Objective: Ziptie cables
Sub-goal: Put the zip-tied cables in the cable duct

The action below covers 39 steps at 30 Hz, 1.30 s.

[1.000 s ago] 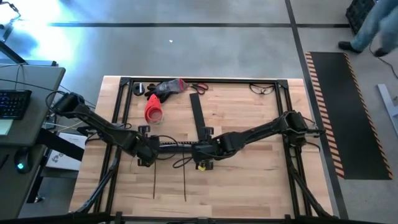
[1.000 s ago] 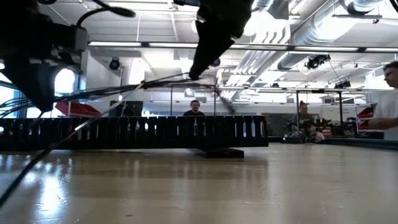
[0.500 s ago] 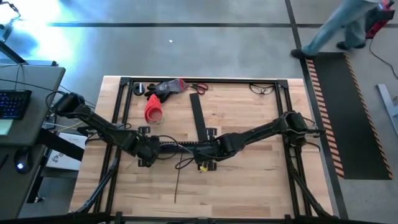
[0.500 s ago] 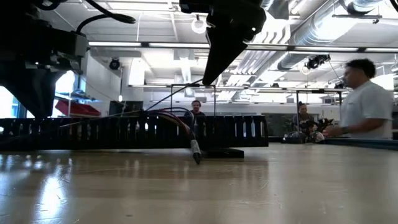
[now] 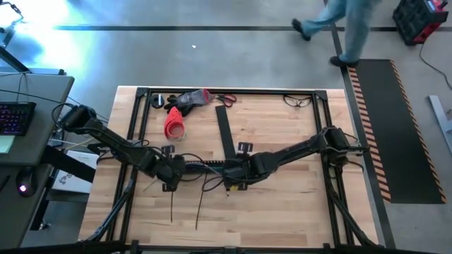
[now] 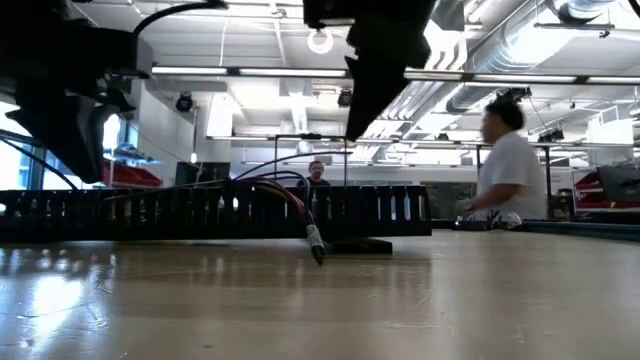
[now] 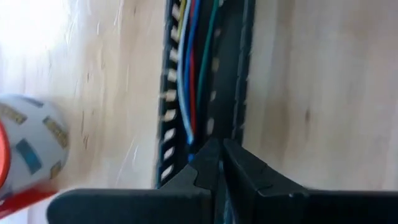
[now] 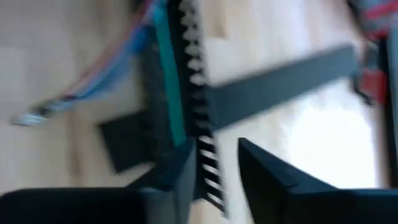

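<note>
The cables (image 7: 189, 74), thin wires in blue, red, green and white, lie along the long black comb-toothed channel (image 5: 205, 164) at the table's middle. Their loose ends (image 5: 198, 204) trail over the wood toward the near edge, and one tip (image 6: 315, 243) rests on the table. My left gripper (image 7: 221, 149) is shut at the channel's left end (image 5: 171, 176). My right gripper (image 8: 217, 155) is open at the channel's right end (image 5: 235, 176). Its fingers stand on either side of the channel's toothed wall (image 8: 193, 74); I cannot tell whether they touch it. My left gripper is shut where the wires (image 7: 188, 134) run up to its fingertips (image 7: 205, 155) and vanish under them, over the channel. The fingers point down and lie in line with the wires. The fingers hide the place of contact, so the kind of hold cannot be told.
A flat black strip (image 5: 224, 130) lies just behind the channel. A red and white roll (image 5: 174, 125) and hand tools (image 5: 194, 99) lie at the far left, and a thin loop (image 5: 300, 100) at the far right. A black frame (image 5: 141, 90) rims the table. People move in the room behind.
The cables, stretched in the air between the two grippers a second ago, have dropped into the channel. They now arch slackly, with a tip on the table. Their loose ends have shifted on the wood. My right gripper has let them go.
</note>
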Available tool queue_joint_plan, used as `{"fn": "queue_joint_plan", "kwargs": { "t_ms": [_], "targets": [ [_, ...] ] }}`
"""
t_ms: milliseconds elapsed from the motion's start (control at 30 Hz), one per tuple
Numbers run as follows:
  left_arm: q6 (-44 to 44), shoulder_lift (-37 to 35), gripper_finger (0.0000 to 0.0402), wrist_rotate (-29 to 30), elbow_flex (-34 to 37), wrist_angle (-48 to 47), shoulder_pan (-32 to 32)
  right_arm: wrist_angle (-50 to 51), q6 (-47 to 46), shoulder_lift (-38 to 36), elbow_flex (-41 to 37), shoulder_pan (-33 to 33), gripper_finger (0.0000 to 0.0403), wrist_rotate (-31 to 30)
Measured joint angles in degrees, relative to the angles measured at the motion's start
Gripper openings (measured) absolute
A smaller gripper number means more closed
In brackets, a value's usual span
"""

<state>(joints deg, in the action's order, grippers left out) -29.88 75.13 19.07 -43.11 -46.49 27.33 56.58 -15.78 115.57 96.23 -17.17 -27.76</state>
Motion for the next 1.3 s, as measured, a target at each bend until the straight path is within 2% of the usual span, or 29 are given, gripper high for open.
{"fn": "queue_joint_plan", "kwargs": {
  "t_ms": [133, 233, 333, 500, 667, 800, 1000, 1300],
  "targets": [
    [-1.41, 0.0, 0.0007, 1.42, -1.34, 0.86, 0.23, 0.1, -0.18, -0.72, -0.02, -0.62, 0.0167, 0.45],
    [-7.18, 0.0, 0.0007, 7.9, -3.24, 1.04, 0.92, -2.89, -0.25, -1.36, 0.02, -3.47, 0.0205, 4.67],
    [-10.24, 0.0, 0.0007, 13.93, -5.12, 2.3, 2.47, -7.06, -3.9, -0.87, -1.76, -6.49, 0.0223, 7.03],
    [-9.74, -0.02, 0.0007, 18.91, -6.16, 9.51, 5.64, -20.75, -15.16, -0.31, -11.98, -10.93, 0.0226, 3.49],
    [-8.47, -0.02, 0.0007, 21.13, -6.16, 15.01, 7.88, -41.74, -25.06, -0.28, -24.26, -11.53, 0.0227, 0.12],
    [-8.49, 0.03, 0.0007, 23.97, -6.16, 16.83, 9.51, -54.33, -26.22, -0.26, -31.01, -10.75, 0.0226, -1.82],
    [-8.88, 0.33, 0.0007, 26.69, -6.16, 17.76, 10.38, -66.39, -23.04, 0.04, -36.28, -9.08, 0.022, 1.19],
    [-9.06, 0.33, 0.0007, 27.41, -6.16, 18.38, 10.36, -70.68, -17.05, 1.77, -35.72, -8.54, 0.0217, 3.13]
  ]
}}
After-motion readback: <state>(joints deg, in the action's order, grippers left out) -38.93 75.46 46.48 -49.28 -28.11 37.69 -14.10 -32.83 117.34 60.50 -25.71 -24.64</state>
